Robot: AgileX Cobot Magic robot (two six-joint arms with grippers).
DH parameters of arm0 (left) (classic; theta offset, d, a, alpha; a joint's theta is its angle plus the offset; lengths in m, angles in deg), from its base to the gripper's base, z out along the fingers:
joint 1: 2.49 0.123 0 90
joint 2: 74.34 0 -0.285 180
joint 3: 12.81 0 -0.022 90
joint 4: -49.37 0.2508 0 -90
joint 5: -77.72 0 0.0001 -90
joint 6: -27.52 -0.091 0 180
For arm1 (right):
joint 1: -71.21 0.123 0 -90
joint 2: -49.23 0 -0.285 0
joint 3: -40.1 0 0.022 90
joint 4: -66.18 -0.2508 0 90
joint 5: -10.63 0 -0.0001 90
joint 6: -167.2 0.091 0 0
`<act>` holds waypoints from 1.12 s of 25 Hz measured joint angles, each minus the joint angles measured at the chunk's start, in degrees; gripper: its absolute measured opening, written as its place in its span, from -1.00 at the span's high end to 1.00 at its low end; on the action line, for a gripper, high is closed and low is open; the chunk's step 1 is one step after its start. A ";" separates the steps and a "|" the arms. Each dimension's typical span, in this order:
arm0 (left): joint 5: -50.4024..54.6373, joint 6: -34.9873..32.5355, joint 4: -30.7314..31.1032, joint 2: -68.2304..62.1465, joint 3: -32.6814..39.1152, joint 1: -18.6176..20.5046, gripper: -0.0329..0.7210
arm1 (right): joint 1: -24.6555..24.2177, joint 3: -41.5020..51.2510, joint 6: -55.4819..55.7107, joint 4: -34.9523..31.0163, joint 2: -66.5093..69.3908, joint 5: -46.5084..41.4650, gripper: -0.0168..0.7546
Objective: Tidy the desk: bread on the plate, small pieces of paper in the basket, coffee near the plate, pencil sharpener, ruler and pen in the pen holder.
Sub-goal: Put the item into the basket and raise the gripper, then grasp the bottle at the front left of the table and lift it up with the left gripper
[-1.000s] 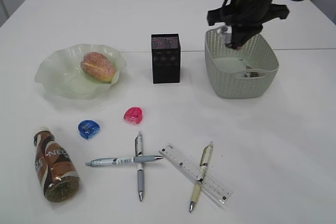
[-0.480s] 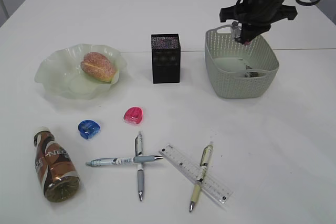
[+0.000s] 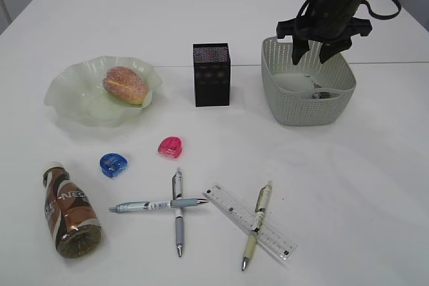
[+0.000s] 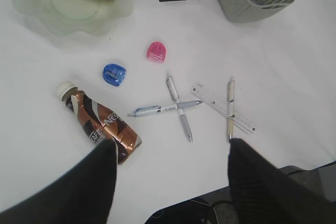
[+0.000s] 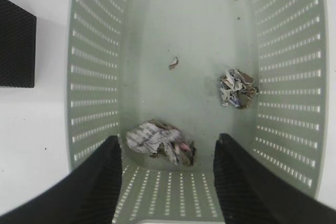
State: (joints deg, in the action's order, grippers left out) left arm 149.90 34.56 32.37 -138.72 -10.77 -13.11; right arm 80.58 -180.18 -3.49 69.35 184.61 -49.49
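My right gripper (image 3: 313,55) hangs open over the sage green basket (image 3: 305,108), nothing between its fingers. Below it in the basket (image 5: 94,77) lie two crumpled pieces of paper (image 5: 160,141) (image 5: 237,87). The bread (image 3: 125,84) rests on the ruffled green plate (image 3: 67,95). The coffee bottle (image 3: 69,209) lies on its side at front left. A blue pencil sharpener (image 3: 113,164) and a pink one (image 3: 170,147) sit near three pens (image 3: 158,204) (image 3: 178,211) (image 3: 257,224); one pen crosses the clear ruler (image 3: 249,220). My left gripper (image 4: 170,148) stands open, high above the desk's front.
The black mesh pen holder (image 3: 212,74) stands between plate and basket. Two pens lie crossed over each other. The desk's front edge (image 4: 210,192) shows in the left wrist view, with dark floor and a cable below it.
The right gripper shifted slightly lower above the basket and its jaws opened. The small pinkish piece seen at its tips earlier is no longer between them.
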 joint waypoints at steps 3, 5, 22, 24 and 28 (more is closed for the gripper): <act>0.00 0.09 0.00 0.00 0.00 0.00 -0.38 | 0.00 -0.13 0.09 0.00 0.00 -0.27 -0.16; 0.00 0.09 0.00 0.00 0.00 0.00 -0.38 | 0.00 -0.96 0.09 0.00 0.08 -2.26 -0.16; 0.00 0.09 1.91 0.00 0.00 0.00 -0.38 | 0.00 -6.63 -0.64 -5.90 -3.20 -10.99 -0.16; 0.00 0.12 1.94 0.00 0.00 0.00 -0.38 | 0.00 -6.00 -0.91 -6.24 -4.80 -10.99 -0.16; 0.00 0.12 2.03 0.00 0.00 0.00 -0.38 | 0.00 -4.61 -1.02 -6.47 -8.23 -11.23 -0.17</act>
State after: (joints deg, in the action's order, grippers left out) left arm 149.90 34.68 34.40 -138.72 -10.77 -13.11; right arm 80.58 -184.79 -4.51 62.89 176.39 -60.71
